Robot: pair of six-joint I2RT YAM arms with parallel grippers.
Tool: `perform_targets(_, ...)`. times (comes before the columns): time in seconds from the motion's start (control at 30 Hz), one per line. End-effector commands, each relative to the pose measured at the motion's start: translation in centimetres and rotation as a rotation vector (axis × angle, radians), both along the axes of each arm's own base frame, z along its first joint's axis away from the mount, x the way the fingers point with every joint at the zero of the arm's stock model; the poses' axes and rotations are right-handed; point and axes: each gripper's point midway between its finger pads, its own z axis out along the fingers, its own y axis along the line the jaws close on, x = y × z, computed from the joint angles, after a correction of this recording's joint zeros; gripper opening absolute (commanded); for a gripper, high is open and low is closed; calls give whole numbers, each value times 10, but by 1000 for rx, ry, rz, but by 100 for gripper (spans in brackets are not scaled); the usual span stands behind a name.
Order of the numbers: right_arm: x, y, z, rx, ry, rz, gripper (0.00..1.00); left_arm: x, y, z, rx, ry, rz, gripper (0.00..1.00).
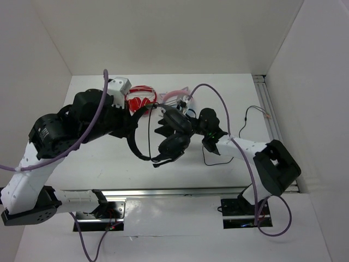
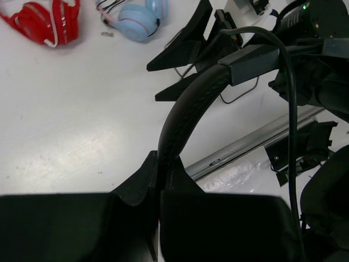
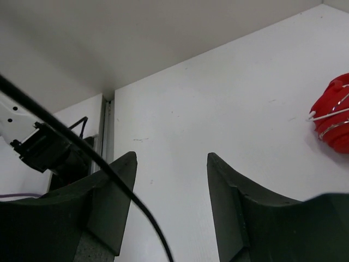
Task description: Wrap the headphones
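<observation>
- Over mid-table: left gripper (image 2: 159, 176) is pinched tight on the band of the headphones (image 1: 173, 134) and holds them up. Earcups hang toward the right arm.
- Right side?
- Right gripper (image 3: 172, 158) has its fingers spread with nothing between them. The cable (image 3: 82, 146) runs diagonally across one finger and on across the view of the gap.
- Which step, then?
- My read: mid-wrap, between grabs. Cable is loose, and I can see no finished coil.
- Next move?
- Right needs to get the cable inside the gap, close on it, then carry it round the band or cups while left holds steady. It's thin and slack, so easy to miss. Line up from the wrist view.
- What can't you see?
- How many turns are already on: it's black on black from above. I can pick out the boom mic, though. Left wrist view is half blocked by its own fingers.
- Anything else?
- A thin lead (image 1: 248, 117) lies near the side rail (image 1: 270, 109); can't tell if it's this cable's end. Red-and-white headphones (image 1: 142, 98) and light-blue headphones (image 2: 136, 22) lie at the back, not involved.
</observation>
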Motion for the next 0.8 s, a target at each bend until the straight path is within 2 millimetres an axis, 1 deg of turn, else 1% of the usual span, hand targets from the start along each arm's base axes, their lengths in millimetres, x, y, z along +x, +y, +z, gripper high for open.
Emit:
perform_targets(0.0, 5, 12, 33, 168, -75, 9, 62, 1, 20, 21, -75, -15, 146, 0)
perform_targets(0.03, 10, 15, 29, 171, -67, 10, 62, -1, 26, 22, -82, -4, 182, 0)
perform_targets(0.07, 12, 19, 22, 165, -44, 24, 62, -1, 32, 31, -101, -20, 208, 0)
perform_targets(0.1, 16, 23, 14, 165, -29, 26, 62, -1, 36, 35, -113, -28, 226, 0)
perform_targets(0.13, 19, 29, -6, 159, 10, 40, 62, -1, 39, 41, -128, -39, 235, 0)
perform_targets(0.17, 21, 31, -14, 161, 26, 42, 62, -2, 39, 47, -145, -42, 239, 0)
perform_targets(0.2, 23, 33, -22, 162, 40, 44, 62, 2, 46, 52, -162, -58, 283, 0)
perform_targets(0.23, 25, 34, -46, 137, 87, 42, 61, 4, 49, 52, -157, -59, 307, 0)
perform_targets(0.27, 20, 37, -52, 141, 93, 52, 61, 6, 53, 57, -179, -69, 341, 0)
perform_targets(0.3, 20, 36, -61, 130, 108, 51, 59, 11, 59, 56, -169, -67, 385, 0)
perform_targets(0.33, 17, 34, -79, 106, 139, 47, 59, 15, 66, 56, -161, -82, 422, 0)
perform_targets(0.37, 14, 32, -80, 110, 133, 48, 56, 20, 67, 57, -159, -88, 445, 0)
perform_targets(0.4, 11, 28, -95, 91, 162, 36, 46, 30, 70, 60, -163, -104, 476, 0)
perform_targets(0.43, 8, 25, -98, 90, 163, 36, 38, 36, 72, 61, -158, -112, 495, 0)
perform_targets(0.47, 5, 24, -98, 98, 165, 38, 27, 44, 73, 58, -144, -112, 509, 0)
perform_targets(0.5, 3, 21, -104, 88, 178, 36, 17, 58, 78, 48, -123, -96, 559, 0)
perform_targets(0.53, -8, 20, -105, 81, 186, 47, 6, 66, 76, 43, -120, -81, 552, 0)
perform_targets(0.57, -8, 17, -107, 69, 174, 34, 2, 78, 75, 44, -142, -86, 567, 0)
perform_targets(0.6, -19, 20, -108, 60, 185, 45, 0, 88, 76, 34, -128, -69, 580, 0)
perform_targets(0.63, -25, 18, -106, 59, 190, 42, 0, 103, 88, 28, -125, -55, 634, 0)
perform_targets(0.67, -35, 13, -93, 78, 172, 38, 0, 111, 93, 25, -125, -51, 657, 0)
perform_targets(0.7, -43, 17, -94, 58, 222, 8, 0, 119, 98, 27, -149, -67, 688, 0)
perform_targets(0.73, -50, 20, -88, 45, 241, -5, 0, 131, 111, 16, -129, -50, 741, 0)
perform_targets(0.77, -56, 25, -82, 16, 237, -23, 0, 138, 119, 10, -123, -47, 784, 0)
